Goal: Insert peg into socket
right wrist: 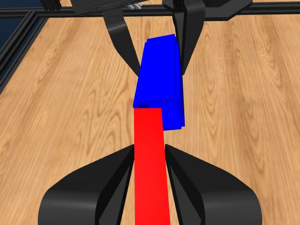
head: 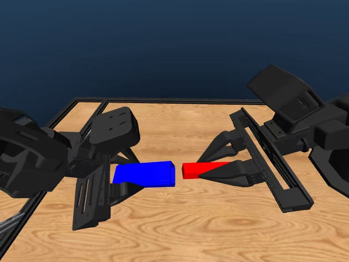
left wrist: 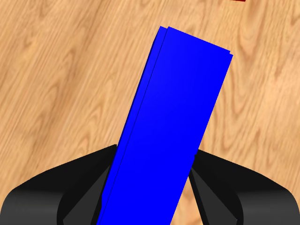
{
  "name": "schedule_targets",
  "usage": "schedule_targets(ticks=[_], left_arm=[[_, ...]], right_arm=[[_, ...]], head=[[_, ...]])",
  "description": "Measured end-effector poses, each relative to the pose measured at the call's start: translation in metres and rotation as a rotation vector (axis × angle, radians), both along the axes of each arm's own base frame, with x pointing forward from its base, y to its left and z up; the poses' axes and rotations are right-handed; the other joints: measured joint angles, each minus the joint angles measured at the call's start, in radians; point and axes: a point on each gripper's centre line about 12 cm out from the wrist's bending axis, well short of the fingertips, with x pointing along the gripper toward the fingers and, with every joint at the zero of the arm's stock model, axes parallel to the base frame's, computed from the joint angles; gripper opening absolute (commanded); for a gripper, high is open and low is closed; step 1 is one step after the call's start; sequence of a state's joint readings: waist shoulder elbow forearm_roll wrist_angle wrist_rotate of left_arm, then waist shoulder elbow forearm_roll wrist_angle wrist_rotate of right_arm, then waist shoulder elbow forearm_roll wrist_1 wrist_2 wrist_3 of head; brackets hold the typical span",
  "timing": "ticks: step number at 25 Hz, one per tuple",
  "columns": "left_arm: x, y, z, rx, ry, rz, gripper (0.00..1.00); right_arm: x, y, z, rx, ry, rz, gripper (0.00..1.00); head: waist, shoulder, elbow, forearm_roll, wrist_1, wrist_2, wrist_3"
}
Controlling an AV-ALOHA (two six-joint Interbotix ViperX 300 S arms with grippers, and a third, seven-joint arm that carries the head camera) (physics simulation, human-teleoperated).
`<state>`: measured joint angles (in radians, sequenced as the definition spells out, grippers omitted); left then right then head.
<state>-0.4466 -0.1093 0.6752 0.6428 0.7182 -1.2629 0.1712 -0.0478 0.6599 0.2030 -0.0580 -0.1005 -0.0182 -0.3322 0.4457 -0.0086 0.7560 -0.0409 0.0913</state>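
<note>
The wooden desk (head: 218, 229) is lying under everything, its dark frame running along the far and left edges, and both arms are reaching in from its two sides with their loads held up off the wood. The left gripper (head: 122, 183) is gripping the socket (head: 144, 174): its jaws are standing closed against the two long sides of the blue block near its rear end, as the left wrist view shows (left wrist: 173, 122), and the block is pointing toward the middle of the desk, slightly tilted. Its open end is facing the right arm; whether anything is sitting inside the hollow cannot be told from these views. The right gripper (head: 221, 170) is pinching the peg (head: 199, 170), its jaws closed on the rear part of the thin red bar so that the square front end is sticking out toward the socket. In the head view a narrow gap is showing between the peg's tip and the socket's mouth, the two lying nearly in line. In the right wrist view the peg (right wrist: 151, 164) is running up to the socket (right wrist: 159, 79), sitting a little off to one side of its opening.
</note>
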Motion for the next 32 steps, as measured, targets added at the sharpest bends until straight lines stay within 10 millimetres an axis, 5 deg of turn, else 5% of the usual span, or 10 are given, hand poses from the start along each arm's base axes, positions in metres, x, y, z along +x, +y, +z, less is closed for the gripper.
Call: schedule_targets(ticks=[32], left_arm=[[0.001,-0.005,-0.012,-0.033,0.002,-0.001,0.00]], right_arm=[[0.052,0.009,-0.032,0.043,0.167,-0.046,0.00]], head=[[0.019,0.000,0.000,0.000,0.011,-0.017,-0.007]])
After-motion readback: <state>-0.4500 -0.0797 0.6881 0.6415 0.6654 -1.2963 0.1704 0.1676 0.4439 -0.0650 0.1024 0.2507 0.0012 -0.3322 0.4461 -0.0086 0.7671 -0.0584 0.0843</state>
